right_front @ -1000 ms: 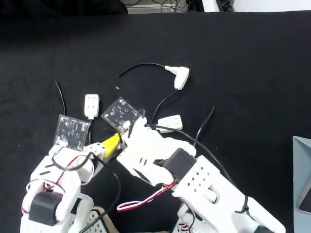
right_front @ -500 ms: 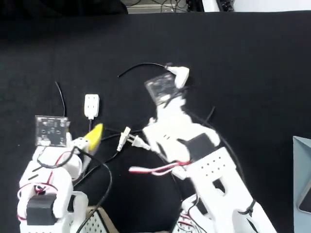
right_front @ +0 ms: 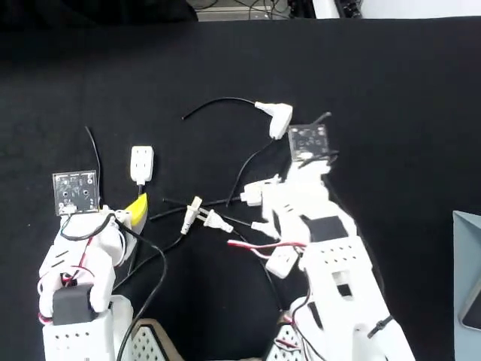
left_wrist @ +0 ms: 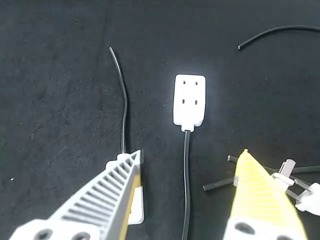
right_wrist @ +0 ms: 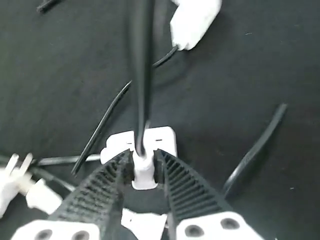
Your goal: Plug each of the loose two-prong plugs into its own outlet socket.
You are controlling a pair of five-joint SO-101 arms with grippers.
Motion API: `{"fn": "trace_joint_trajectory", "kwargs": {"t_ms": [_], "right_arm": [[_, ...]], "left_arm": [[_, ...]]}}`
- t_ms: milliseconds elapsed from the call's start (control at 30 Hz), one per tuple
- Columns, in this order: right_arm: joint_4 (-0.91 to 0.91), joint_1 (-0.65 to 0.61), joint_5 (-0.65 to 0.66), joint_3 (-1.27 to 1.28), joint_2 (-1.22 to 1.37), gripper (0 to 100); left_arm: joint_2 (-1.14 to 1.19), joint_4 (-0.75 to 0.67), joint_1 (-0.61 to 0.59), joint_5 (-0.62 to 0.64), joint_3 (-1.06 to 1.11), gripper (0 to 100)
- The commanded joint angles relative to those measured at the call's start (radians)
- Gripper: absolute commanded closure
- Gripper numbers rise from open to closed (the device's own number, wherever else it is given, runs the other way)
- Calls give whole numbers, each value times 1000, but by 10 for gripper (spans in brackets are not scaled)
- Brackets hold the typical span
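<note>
Right gripper pinches a white plug against its socket; left gripper gapes, holding nothing.
Within a second the right arm has swung off the centre to this socket, the left pulling back, so one pairing looks underway. Two loose plugs lie between the arms, near the free socket, among crossed cords that may snag.

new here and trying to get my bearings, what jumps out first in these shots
The right gripper is shut on a white plug with a black cord, held upright against an outlet socket near the table's middle. Between the arms, two loose two-prong plugs lie side by side on the black cloth. The left gripper is open, pointing at a second outlet socket that lies unplugged.
</note>
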Motion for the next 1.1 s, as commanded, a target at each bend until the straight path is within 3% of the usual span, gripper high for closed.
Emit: {"fn": "trace_joint_trajectory", "kwargs": {"t_ms": [0,267,500,1067], "right_arm": [[-34,29,-8,-1,4,987],[-46,29,-6,1,4,987],[-216,29,91,91,5,987],[-226,43,92,104,7,987]], "left_arm": [[-5,-21,-8,3,-2,704],[-5,-18,-8,3,1,704],[-5,-18,-10,2,13,704],[-5,-18,-10,2,13,704]]}}
